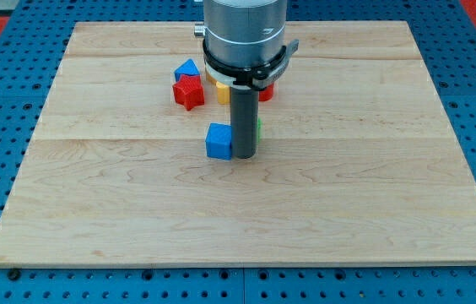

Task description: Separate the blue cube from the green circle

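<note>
The blue cube (219, 141) sits near the board's middle, a little toward the view's top. My tip (244, 156) rests on the board right against the cube's right side. Only a thin green sliver (259, 128) of the green circle shows past the rod's right edge; the rod hides the rest, so I cannot tell whether it touches the cube.
Toward the view's top lie a red star (188, 92), a small blue block (186, 69) behind it, a yellow block (221, 90) and a red block (266, 91) partly hidden by the arm's collar. The wooden board (390, 211) lies on a blue pegboard.
</note>
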Robot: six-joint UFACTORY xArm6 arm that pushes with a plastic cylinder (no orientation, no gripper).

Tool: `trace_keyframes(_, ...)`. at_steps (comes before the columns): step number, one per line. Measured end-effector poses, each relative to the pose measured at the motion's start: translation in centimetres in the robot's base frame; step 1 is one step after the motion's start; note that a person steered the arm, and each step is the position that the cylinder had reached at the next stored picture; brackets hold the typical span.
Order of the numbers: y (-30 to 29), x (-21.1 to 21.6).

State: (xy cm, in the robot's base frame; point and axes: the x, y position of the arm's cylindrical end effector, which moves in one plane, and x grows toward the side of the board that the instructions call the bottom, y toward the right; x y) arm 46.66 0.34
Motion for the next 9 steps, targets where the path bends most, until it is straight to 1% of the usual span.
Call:
trace_keyframes(2,0.0,-1.8)
trace_keyframes(5,-1.5,-4.2)
trace_keyframes(6,-3.0,-4.4)
trace_keyframes(7,-6.1,-4.4)
trace_keyframes(8,-7.0,-4.4)
trace_keyframes(9,-6.2,-4.4)
